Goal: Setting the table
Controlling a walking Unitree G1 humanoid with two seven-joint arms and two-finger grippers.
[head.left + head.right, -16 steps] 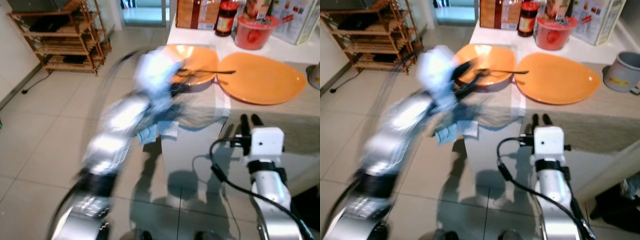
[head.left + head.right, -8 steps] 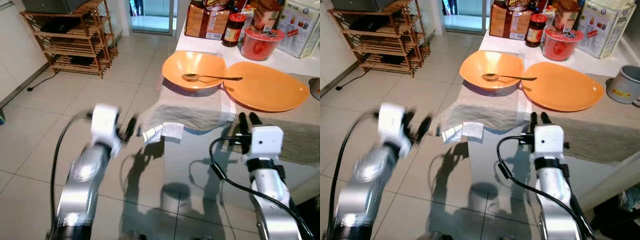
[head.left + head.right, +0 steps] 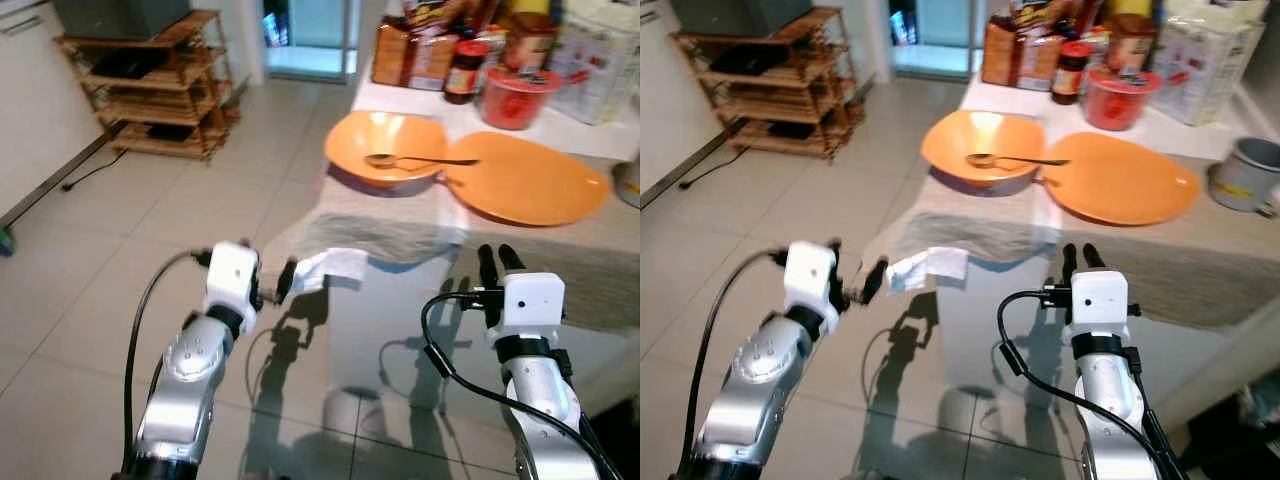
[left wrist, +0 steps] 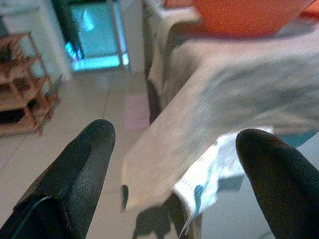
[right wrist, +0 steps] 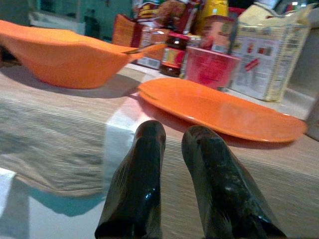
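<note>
An orange bowl with a metal spoon lying in it stands at the table's left end. Beside it, to the right, lies a flat orange plate. A grey runner covers the table in front of both, and its white tag hangs off the corner. My left gripper hovers over the floor just left of that corner, open and empty, with its fingers spread wide toward the cloth edge. My right gripper is shut and empty, low at the near table edge, pointing at the plate.
A red tub, jars and food boxes crowd the back of the table. A grey pot stands at the far right. A wooden shelf rack stands by the left wall, with open tiled floor between it and the table.
My left arm has drawn back from the bowl, down and left to the table corner. The spoon stays in the bowl. The right arm has held still.
</note>
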